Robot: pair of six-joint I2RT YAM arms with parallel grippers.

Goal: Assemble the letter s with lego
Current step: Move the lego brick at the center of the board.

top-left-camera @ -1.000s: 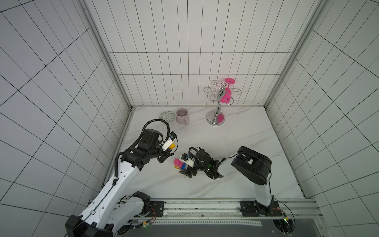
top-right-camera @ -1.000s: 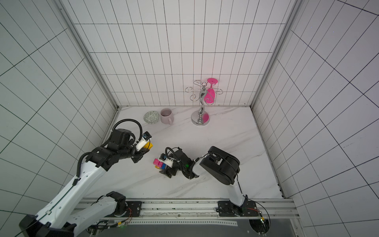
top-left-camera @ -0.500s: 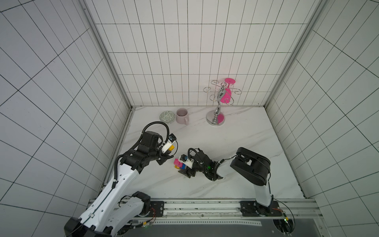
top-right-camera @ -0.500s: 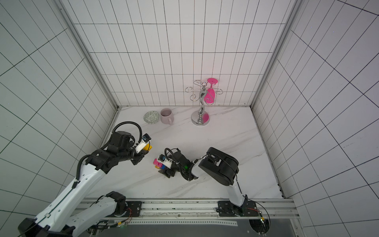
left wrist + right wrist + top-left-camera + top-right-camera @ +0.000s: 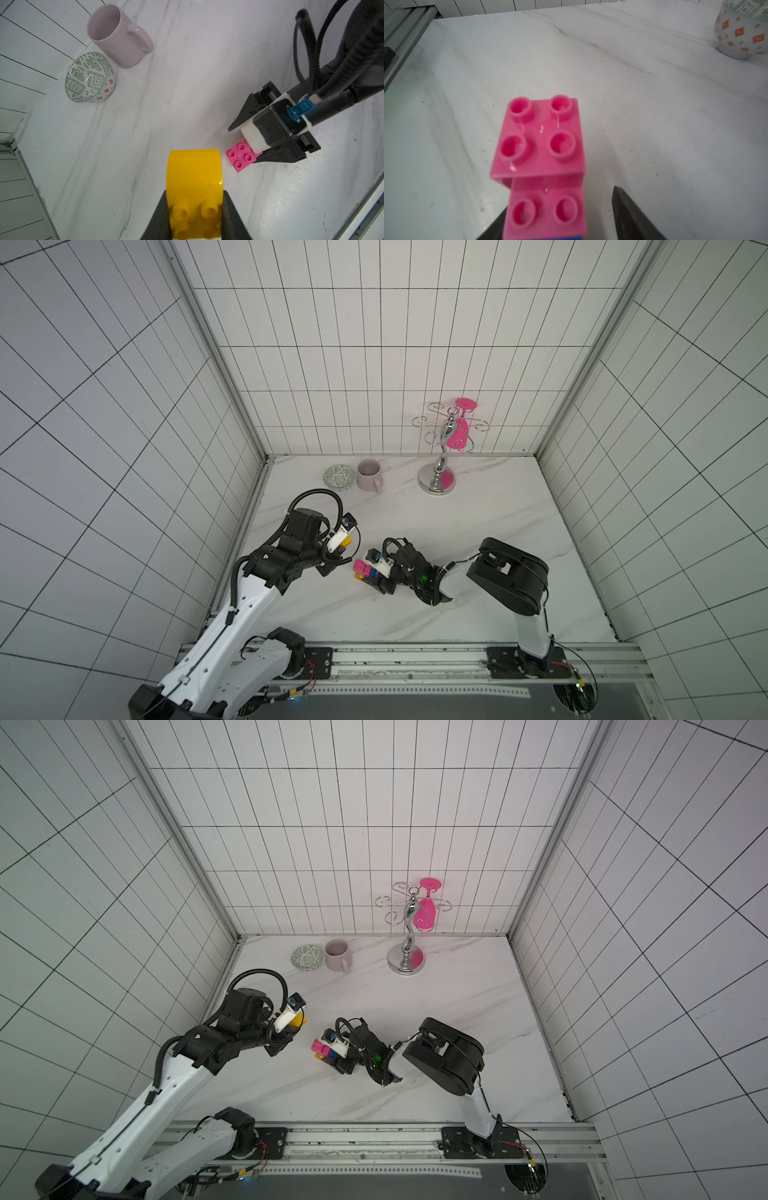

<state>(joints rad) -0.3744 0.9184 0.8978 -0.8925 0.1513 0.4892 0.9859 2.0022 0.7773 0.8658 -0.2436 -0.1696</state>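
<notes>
The left gripper [image 5: 195, 194] is clamped on the rounded yellow brick [image 5: 194, 174], one finger against each side, studs facing the wrist and the curved end pointing away, held above the marble tabletop [image 5: 187, 83]. Just ahead of that curved end and a little to one side is the partly built stack [image 5: 363, 570]: two stepped pink cubes [image 5: 542, 137] on a blue cube [image 5: 374, 573], with a sliver of yellow [image 5: 357, 577] at its base. The right gripper [image 5: 559, 199] straddles the stack with its jaws partly open. One finger lies against the lower pink cube and the other stands clear of it. Well beyond both grippers, by the back wall, stand a lilac mug [image 5: 118, 37] and a patterned bowl [image 5: 89, 78].
</notes>
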